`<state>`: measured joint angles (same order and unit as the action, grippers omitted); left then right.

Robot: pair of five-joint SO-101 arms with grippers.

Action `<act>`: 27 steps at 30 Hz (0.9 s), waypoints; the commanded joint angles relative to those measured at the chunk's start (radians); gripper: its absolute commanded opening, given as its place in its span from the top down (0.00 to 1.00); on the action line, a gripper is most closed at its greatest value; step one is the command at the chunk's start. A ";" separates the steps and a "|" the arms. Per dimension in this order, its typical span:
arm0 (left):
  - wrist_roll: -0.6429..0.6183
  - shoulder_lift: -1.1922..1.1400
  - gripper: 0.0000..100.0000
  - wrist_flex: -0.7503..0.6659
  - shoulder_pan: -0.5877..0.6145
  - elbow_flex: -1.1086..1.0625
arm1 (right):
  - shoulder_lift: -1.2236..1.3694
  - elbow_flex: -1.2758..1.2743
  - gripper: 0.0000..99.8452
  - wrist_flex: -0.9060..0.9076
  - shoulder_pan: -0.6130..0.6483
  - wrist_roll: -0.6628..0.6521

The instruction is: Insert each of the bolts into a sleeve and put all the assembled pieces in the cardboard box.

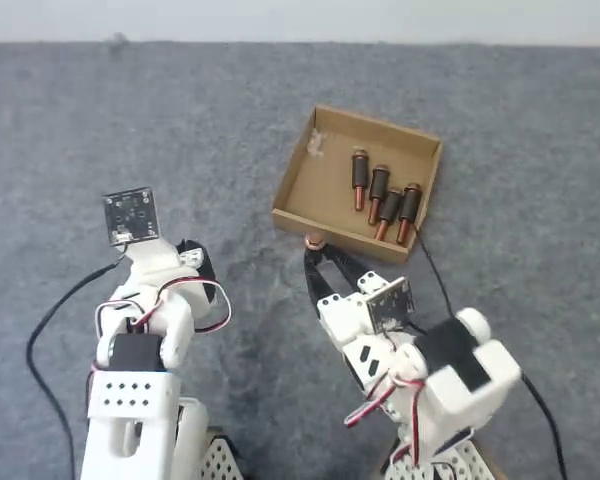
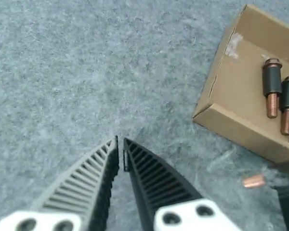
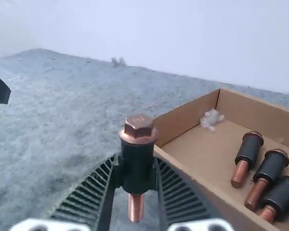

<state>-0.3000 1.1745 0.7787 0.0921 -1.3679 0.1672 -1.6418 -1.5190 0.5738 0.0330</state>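
My right gripper (image 1: 316,252) (image 3: 137,166) is shut on an assembled piece (image 3: 137,159), a black sleeve with a copper bolt through it. It holds the piece upright, just outside the near wall of the cardboard box (image 1: 325,190) (image 3: 183,118) (image 2: 241,127). The bolt's copper head (image 1: 315,240) (image 2: 254,181) points up. Several assembled pieces (image 1: 380,190) (image 2: 272,84) (image 3: 248,149) lie side by side inside the box. My left gripper (image 2: 120,142) is shut on nothing, low over the grey carpet to the left of the box.
Grey carpet (image 1: 460,270) covers the table all around the box. A small white scrap (image 3: 211,118) (image 1: 316,143) lies in the box's far corner. The left arm (image 1: 145,300) stands at the front left, and black cables (image 1: 40,340) trail from both arms.
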 commanded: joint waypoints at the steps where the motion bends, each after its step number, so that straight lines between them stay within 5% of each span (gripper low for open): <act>1: 0.018 0.012 0.99 0.044 0.002 0.059 | -0.122 -0.021 0.99 0.088 -0.035 -0.018; 18: 0.017 0.637 0.99 0.222 0.012 -0.223 | -0.433 -0.028 0.99 0.450 -0.139 -0.020; 27: 0.020 0.640 0.99 0.175 0.091 -0.318 | -0.716 -0.026 0.99 0.774 -0.153 -0.020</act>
<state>-0.2862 1.8006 0.9843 0.1749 -1.6932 -0.4035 -1.6556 -0.8439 0.4373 0.0330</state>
